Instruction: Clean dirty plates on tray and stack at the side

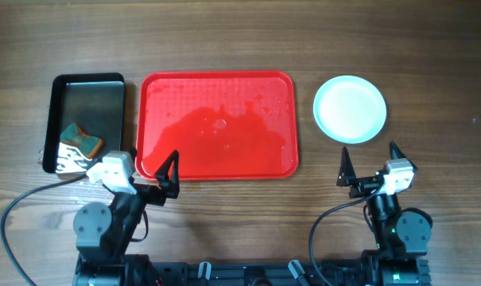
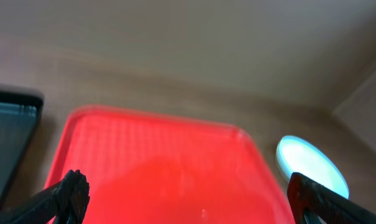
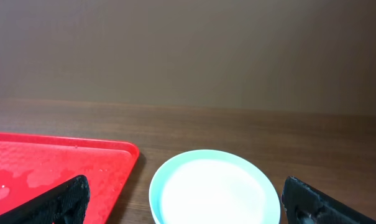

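The red tray (image 1: pixel 216 95) lies at the table's middle with nothing on it but wet patches; it also shows in the left wrist view (image 2: pixel 156 155) and the right wrist view (image 3: pixel 57 165). The pale plates (image 1: pixel 350 109) with light blue rims sit to its right on the wood as one round pile; I cannot tell how many. They look clean, and also show in the right wrist view (image 3: pixel 215 190) and the left wrist view (image 2: pixel 309 165). My left gripper (image 1: pixel 157 176) (image 2: pixel 188 202) is open and empty at the tray's near left corner. My right gripper (image 1: pixel 371 163) (image 3: pixel 184 202) is open and empty just in front of the plates.
A smaller black metal tray (image 1: pixel 87 99) stands left of the red tray, with an orange and green sponge (image 1: pixel 83 139) and a white cloth in its near end. Its edge shows in the left wrist view (image 2: pixel 7 137). Cables run along the table's front.
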### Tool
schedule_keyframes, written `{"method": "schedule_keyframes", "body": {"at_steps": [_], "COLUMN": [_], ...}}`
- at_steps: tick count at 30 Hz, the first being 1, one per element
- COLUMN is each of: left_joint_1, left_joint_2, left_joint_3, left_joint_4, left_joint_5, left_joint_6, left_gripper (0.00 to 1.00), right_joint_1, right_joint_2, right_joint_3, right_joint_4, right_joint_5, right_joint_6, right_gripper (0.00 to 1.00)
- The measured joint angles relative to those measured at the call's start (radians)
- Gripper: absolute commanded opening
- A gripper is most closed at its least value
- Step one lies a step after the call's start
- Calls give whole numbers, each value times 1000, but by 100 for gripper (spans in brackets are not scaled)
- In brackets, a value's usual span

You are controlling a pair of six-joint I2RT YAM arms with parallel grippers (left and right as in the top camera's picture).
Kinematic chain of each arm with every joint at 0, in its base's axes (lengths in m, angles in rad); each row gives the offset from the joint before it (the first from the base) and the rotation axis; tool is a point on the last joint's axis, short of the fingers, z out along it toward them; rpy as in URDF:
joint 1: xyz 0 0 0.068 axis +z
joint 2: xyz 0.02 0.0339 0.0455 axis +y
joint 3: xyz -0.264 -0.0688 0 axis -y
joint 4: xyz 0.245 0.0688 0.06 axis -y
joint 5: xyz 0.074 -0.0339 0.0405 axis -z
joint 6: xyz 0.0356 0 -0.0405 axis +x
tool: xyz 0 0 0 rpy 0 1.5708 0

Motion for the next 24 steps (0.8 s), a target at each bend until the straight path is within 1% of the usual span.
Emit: {"method": "schedule_keyframes", "body": {"at_steps": [5,14,17,21,24], "left_joint_1": [0,0,-2,-21,-41], "left_joint_2": [-65,-162,-170,-171,-186], "left_joint_3": [-115,-245,-265,-270,-270], "left_joint_4": [197,371,375,370,297], "left_joint_5": [4,-6,-25,-90,-170], "left_joint_6": [-1,-5,-5,-5,-5], "left_gripper": [100,100,100,100,100], "right_joint_1": [0,0,0,0,0], "right_joint_2": [0,0,0,0,0], "right_joint_3": [0,0,0,0,0], "right_joint_4": [0,0,0,0,0], "right_joint_5": [0,0,0,0,0], "right_joint_6": [0,0,0,0,0], "right_gripper": [100,100,100,100,100]}}
